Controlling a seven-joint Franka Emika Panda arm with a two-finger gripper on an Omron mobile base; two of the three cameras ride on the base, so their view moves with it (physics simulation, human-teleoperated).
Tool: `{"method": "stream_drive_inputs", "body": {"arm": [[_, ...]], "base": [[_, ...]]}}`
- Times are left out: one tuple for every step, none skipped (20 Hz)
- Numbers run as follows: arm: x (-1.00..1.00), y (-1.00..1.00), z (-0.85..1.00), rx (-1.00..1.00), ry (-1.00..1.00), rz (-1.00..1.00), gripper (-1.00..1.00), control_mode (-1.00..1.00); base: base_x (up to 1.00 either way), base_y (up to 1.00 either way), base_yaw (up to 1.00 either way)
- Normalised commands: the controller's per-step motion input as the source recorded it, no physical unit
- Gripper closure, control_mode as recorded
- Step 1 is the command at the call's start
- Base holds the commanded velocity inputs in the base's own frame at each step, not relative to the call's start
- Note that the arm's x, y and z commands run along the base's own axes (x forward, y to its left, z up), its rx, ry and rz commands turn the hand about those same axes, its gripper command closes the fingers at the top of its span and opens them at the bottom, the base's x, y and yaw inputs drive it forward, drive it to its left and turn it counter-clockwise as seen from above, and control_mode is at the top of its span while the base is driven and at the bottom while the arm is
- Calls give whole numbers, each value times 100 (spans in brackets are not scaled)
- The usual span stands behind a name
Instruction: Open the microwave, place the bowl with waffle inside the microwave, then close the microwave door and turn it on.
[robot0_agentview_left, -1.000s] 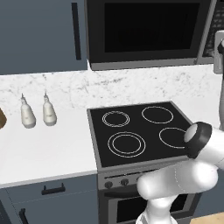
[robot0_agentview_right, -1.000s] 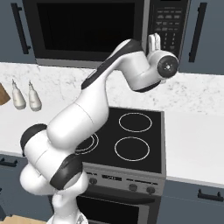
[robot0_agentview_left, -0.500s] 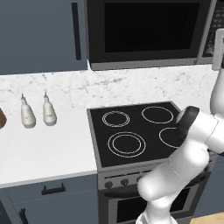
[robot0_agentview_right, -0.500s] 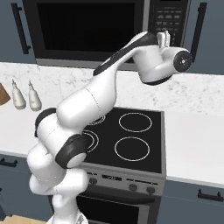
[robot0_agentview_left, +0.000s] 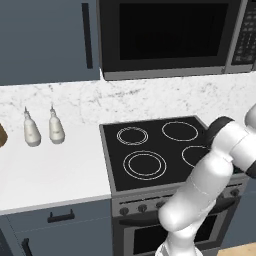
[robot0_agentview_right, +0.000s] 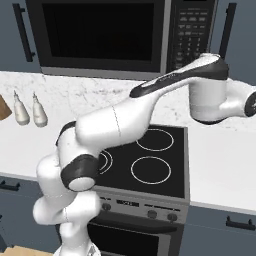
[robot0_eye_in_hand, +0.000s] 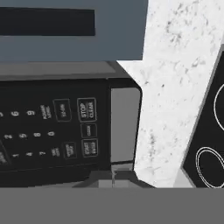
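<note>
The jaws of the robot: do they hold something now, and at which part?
They hold nothing. The hand view faces the microwave keypad, and nothing visible lies between the jaws.

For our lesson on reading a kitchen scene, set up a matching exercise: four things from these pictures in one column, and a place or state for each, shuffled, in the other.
Things:
1. microwave door
2. keypad
3. two white bottles
4. stovetop

Descriptions:
A. standing on the white counter, left of the burners
B. black surface with four white rings
C. shut, dark window facing out
D. buttons on the microwave's right edge

Pairs: 1-C, 2-D, 3-A, 4-B
</note>
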Motion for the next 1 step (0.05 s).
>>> {"method": "stream_drive_inputs", "body": {"arm": [[-100,0,-86,1,-35,0,100,-100]], "base": [[0,0,0]]}}
